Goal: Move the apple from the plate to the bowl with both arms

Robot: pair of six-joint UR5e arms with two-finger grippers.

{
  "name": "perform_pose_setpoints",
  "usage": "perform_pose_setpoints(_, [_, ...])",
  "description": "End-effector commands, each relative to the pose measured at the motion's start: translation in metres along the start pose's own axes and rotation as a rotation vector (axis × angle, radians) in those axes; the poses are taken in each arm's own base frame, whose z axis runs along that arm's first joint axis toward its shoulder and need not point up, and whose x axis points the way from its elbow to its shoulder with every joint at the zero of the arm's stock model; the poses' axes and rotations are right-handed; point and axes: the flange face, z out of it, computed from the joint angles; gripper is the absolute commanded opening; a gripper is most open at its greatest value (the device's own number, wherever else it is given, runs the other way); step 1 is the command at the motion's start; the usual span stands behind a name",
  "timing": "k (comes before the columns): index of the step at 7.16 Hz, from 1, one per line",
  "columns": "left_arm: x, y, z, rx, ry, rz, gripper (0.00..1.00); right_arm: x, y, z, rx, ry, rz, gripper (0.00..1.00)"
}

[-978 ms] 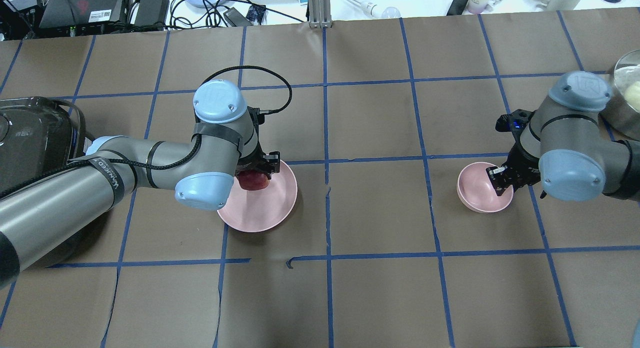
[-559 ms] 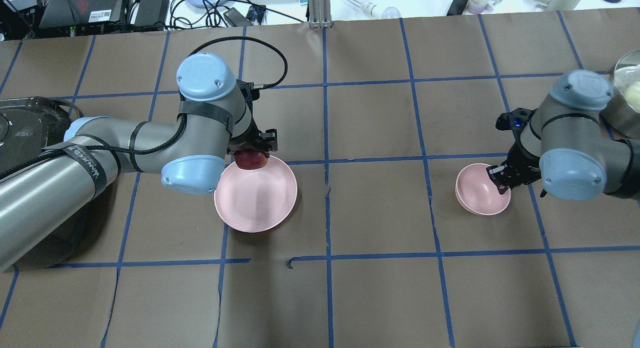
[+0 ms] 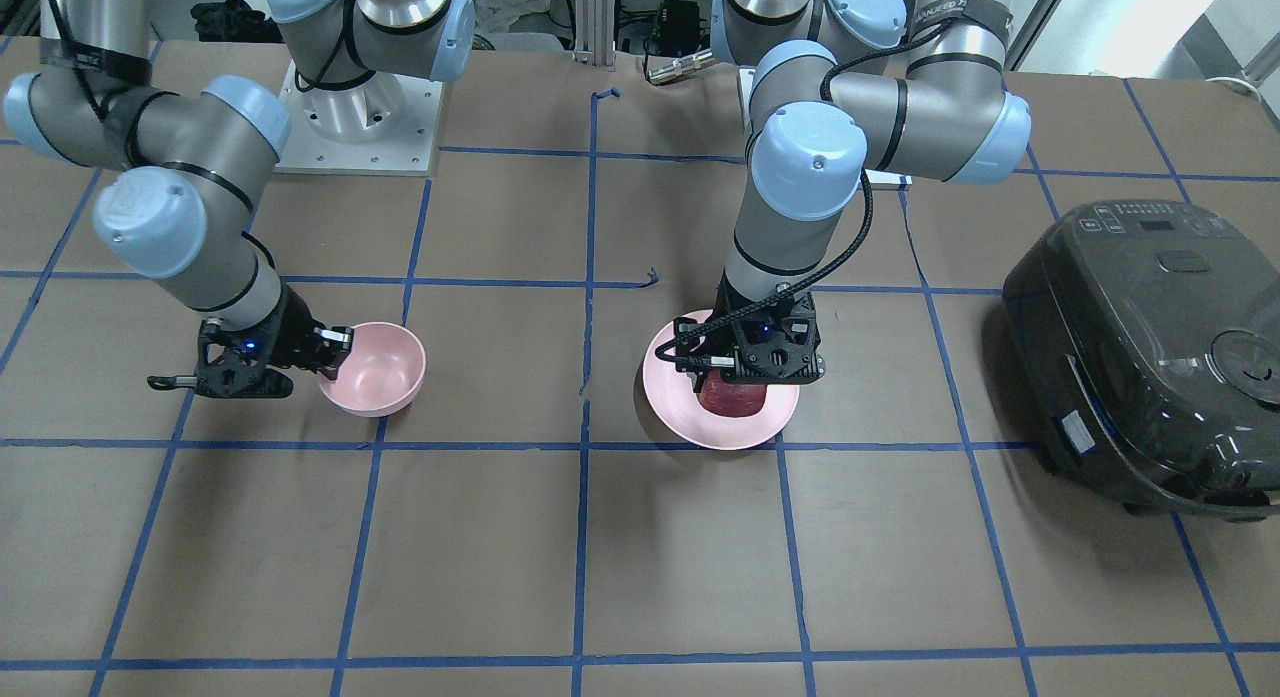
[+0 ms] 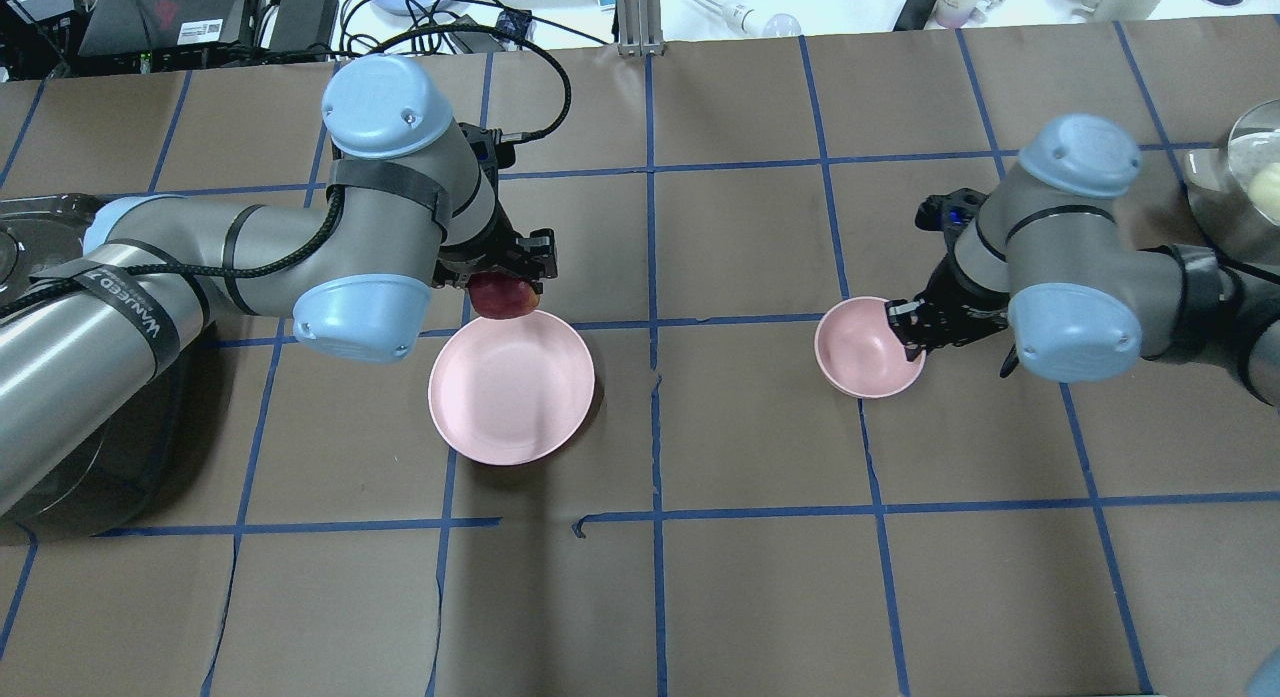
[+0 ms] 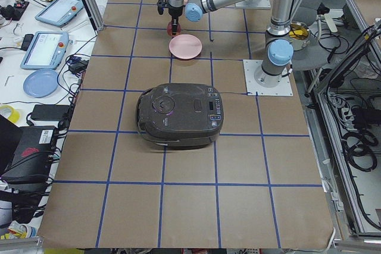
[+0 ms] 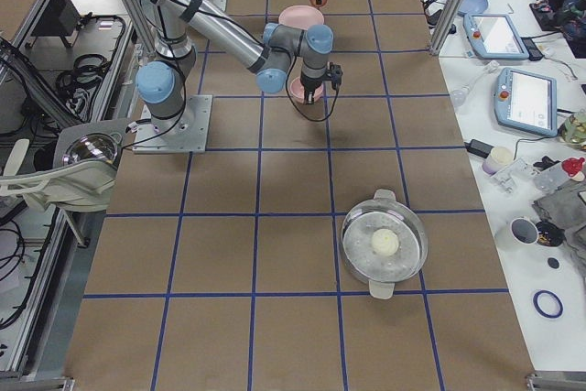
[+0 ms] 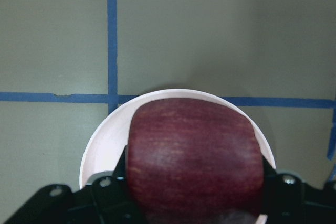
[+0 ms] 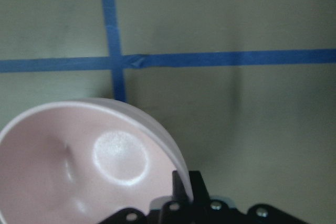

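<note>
we have lifted the apple (image 4: 505, 299) off the plate (image 4: 511, 397): our left pincer (image 4: 508, 283) grips it just above. our right pincer (image 4: 912, 333), clamped on the rim of the bowl (image 4: 862, 349), has brought it inward over the desk (image 4: 750, 577), closing the gap.

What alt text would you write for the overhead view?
The left gripper holds the apple above the far edge of the empty plate; the right gripper pinches the rim of the bowl. Brown table, blue tape grid.
</note>
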Motion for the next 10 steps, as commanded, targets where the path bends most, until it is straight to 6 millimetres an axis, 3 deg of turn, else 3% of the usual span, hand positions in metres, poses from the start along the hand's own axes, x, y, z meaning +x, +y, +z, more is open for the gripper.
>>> perform_pose_setpoints(1, [0.005, 0.002, -0.002, -0.005, 0.012, -0.037, 0.0, -0.091, 0.011, 0.005, 0.002, 0.006, 0.041, 0.0])
perform_pose_setpoints(2, [0.006, 0.003, -0.003, -0.021, 0.021, -0.037, 0.0, -0.112, 0.018, 0.01, 0.0, 0.01, 0.047, 0.0])
perform_pose_setpoints(4, [0.022, 0.012, -0.006, -0.023, 0.031, -0.103, 0.0, -0.112, 0.018, 0.017, -0.017, 0.013, 0.04, 0.0])
perform_pose_setpoints(5, [0.032, 0.009, -0.01, 0.002, 0.035, -0.133, 0.0, -0.11, 0.018, 0.023, -0.03, 0.018, 0.032, 0.74])
perform_pose_setpoints(6, [0.033, 0.004, -0.016, 0.017, 0.032, -0.125, 0.0, -0.11, 0.016, 0.021, -0.024, 0.029, 0.031, 1.0])
perform_pose_setpoints(7, [0.035, 0.003, -0.01, 0.005, 0.038, -0.132, 0.0, -0.111, 0.009, 0.005, 0.009, 0.033, 0.03, 1.0])
perform_pose_setpoints(8, [0.036, 0.004, -0.011, 0.004, 0.044, -0.132, 0.0, -0.109, -0.004, -0.025, 0.035, 0.1, 0.03, 1.0])
perform_pose_setpoints(9, [0.04, 0.005, -0.01, -0.002, 0.056, -0.135, 0.0, -0.113, -0.008, -0.074, 0.026, 0.111, 0.032, 1.0])
perform_pose_setpoints(10, [0.052, 0.01, -0.007, -0.024, 0.094, -0.185, 0.0, -0.121, -0.002, -0.15, 0.035, 0.11, 0.03, 1.0])
